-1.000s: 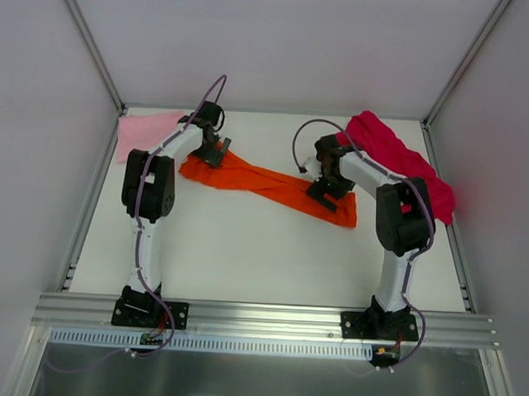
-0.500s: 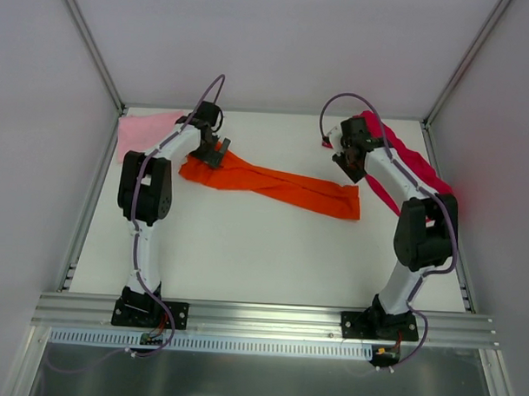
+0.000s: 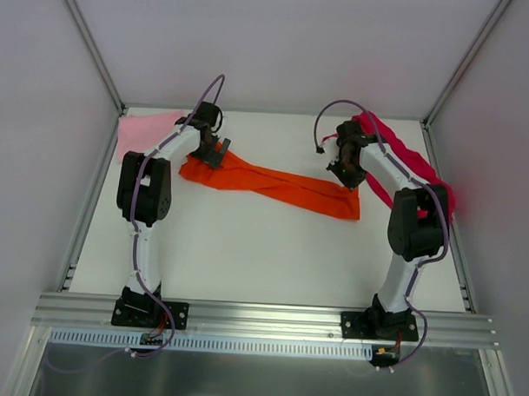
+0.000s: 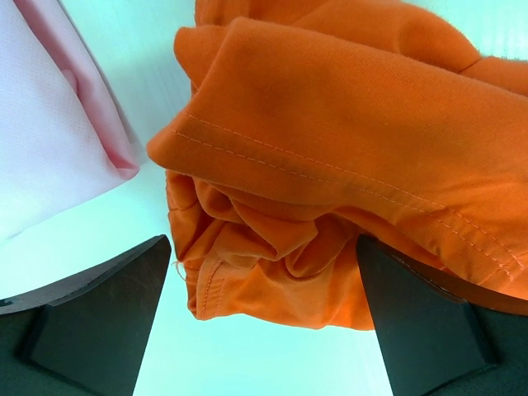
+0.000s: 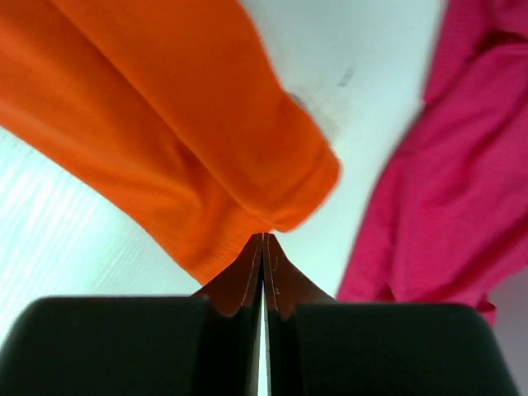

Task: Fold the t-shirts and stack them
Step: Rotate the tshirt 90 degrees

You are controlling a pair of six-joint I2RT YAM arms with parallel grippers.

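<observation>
The orange t-shirt [image 3: 274, 183] lies stretched into a long strip across the table [image 3: 245, 249]. My left gripper [image 3: 216, 153] stands open over the shirt's bunched left end [image 4: 272, 247], a finger [image 4: 99, 322] on each side of the folds. My right gripper [image 3: 347, 173] is shut with nothing in it, its tips [image 5: 264, 239] just above the orange shirt's right end [image 5: 206, 148]. The pink t-shirt [image 3: 145, 131] lies at the far left corner, seen also in the left wrist view [image 4: 49, 124]. The magenta t-shirt [image 3: 409, 160] is heaped along the right side [image 5: 462, 181].
Grey walls and metal rails [image 3: 243, 317] close in the table on all sides. Both arm bases sit on the near rail. A purple cable [image 3: 328, 113] loops above the right wrist.
My right gripper has lifted off the orange shirt's right end, moved toward the far side near the magenta shirt, and shut. The left gripper has stayed open in place.
</observation>
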